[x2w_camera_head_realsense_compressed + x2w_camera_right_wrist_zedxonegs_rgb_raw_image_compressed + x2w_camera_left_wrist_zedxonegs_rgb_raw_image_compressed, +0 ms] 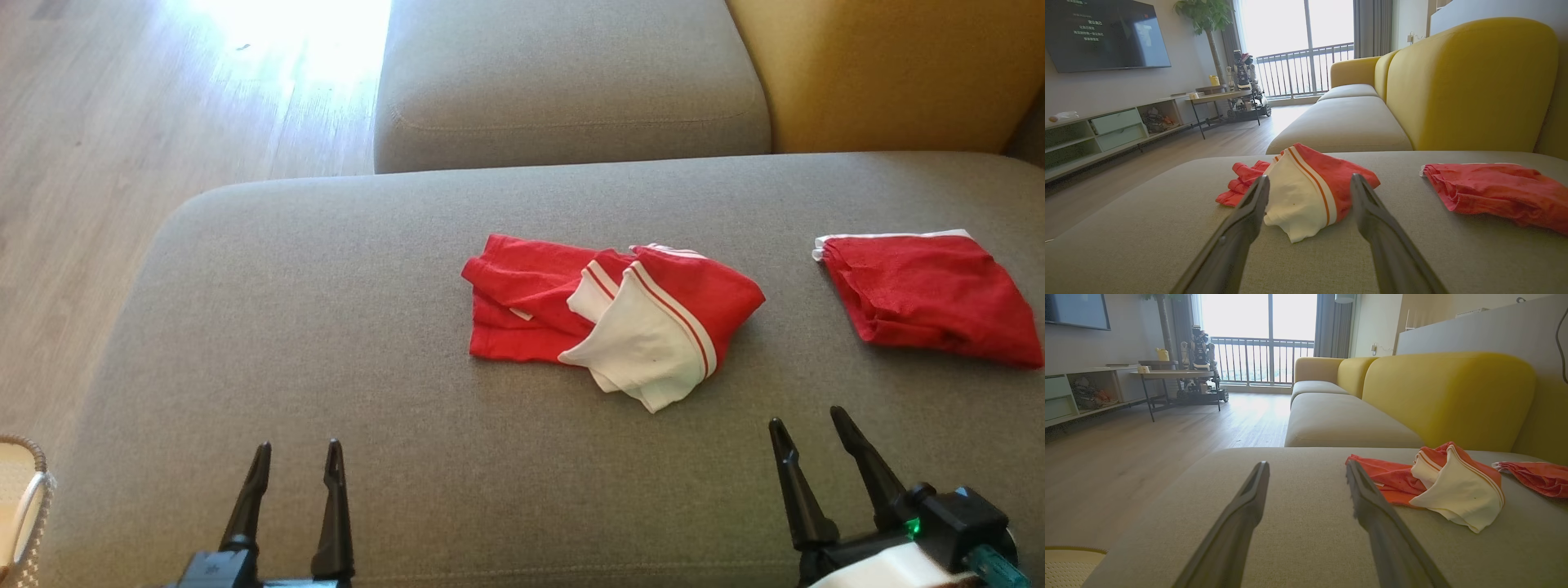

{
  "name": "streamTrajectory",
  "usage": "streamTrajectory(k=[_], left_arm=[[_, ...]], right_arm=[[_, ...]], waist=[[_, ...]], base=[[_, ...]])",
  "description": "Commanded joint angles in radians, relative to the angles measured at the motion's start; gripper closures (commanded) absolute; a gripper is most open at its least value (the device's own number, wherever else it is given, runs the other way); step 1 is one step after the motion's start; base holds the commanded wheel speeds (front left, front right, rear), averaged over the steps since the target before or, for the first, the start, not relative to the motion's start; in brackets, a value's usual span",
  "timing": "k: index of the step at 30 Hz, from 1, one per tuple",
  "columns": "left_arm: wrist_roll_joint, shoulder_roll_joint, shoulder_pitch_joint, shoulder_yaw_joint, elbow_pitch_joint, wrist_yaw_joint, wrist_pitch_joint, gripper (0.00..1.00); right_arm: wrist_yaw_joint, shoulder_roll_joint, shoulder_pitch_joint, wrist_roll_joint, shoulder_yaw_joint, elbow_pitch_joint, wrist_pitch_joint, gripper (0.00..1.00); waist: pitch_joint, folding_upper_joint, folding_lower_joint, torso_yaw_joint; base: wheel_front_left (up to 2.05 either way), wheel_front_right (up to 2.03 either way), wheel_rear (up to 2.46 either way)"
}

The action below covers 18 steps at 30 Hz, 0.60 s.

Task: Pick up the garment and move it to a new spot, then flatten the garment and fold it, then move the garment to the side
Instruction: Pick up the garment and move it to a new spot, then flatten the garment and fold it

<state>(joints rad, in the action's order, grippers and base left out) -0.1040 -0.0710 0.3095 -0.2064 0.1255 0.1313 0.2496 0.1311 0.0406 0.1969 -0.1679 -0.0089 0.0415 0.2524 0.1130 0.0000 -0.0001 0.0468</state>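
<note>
A crumpled red and white garment (620, 314) lies in the middle of the grey sofa seat (326, 327); it also appears as the garment (1437, 482) right of my left fingers and as the garment (1306, 188) just beyond my right fingers. A second red garment (931, 298) lies folded at the right, seen again as the red garment (1494, 192). My left gripper (298, 457) stands open near the seat's front edge, left of the crumpled piece. My right gripper (808, 420) is open too, below and right of it. Both hold nothing.
A second grey cushion (571, 82) and a yellow backrest (890, 73) lie behind. Wooden floor (122, 163) runs to the left. A woven basket rim (24, 506) shows at the lower left. Across the room stand a low shelf unit (1106, 130) and a table (1175, 375).
</note>
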Motion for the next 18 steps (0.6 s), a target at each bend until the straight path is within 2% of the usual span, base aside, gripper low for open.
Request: streamTrajectory(k=[1,18], left_arm=[[0.019,0.013,-0.031,0.035,0.027,-0.004,0.012,0.0],[0.038,0.02,-0.038,0.027,0.014,-0.01,0.012,0.0]], right_arm=[[0.0,0.01,-0.032,0.008,0.024,-0.032,0.009,0.0],[0.0,0.01,-0.021,0.007,0.022,-0.028,0.009,0.0]], waist=[[0.0,0.0,0.0001,0.0],[-0.004,0.0,0.0001,0.012]], base=[[0.0,0.0,0.0],[0.0,0.0,0.0]])
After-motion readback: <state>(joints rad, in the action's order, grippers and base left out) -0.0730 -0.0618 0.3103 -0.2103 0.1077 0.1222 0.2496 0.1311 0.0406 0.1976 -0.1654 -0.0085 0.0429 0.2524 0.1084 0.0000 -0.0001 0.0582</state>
